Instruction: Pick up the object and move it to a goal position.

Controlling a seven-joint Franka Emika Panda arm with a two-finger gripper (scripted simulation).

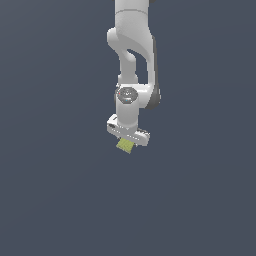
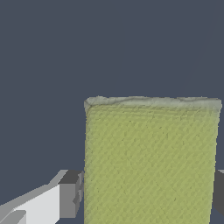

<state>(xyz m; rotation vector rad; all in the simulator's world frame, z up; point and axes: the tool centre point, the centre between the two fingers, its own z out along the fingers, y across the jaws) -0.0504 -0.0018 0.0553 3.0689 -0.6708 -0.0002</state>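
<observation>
The object [image 1: 125,145] is a small yellow-green blocky piece. In the exterior view it sits right under the white gripper [image 1: 126,142], near the middle of the picture. In the wrist view the object [image 2: 151,162] fills the space between the two fingers. One grey finger pad [image 2: 70,194] touches one side of it and the other pad [image 2: 219,192] touches the opposite side. The gripper [image 2: 144,194] is shut on the object. The fingertips are hidden behind the hand in the exterior view. No goal marker shows.
The white arm [image 1: 132,50] comes down from the top of the exterior view. Everything around it is a plain dark grey-blue ground [image 1: 50,175] with no other objects or edges in view.
</observation>
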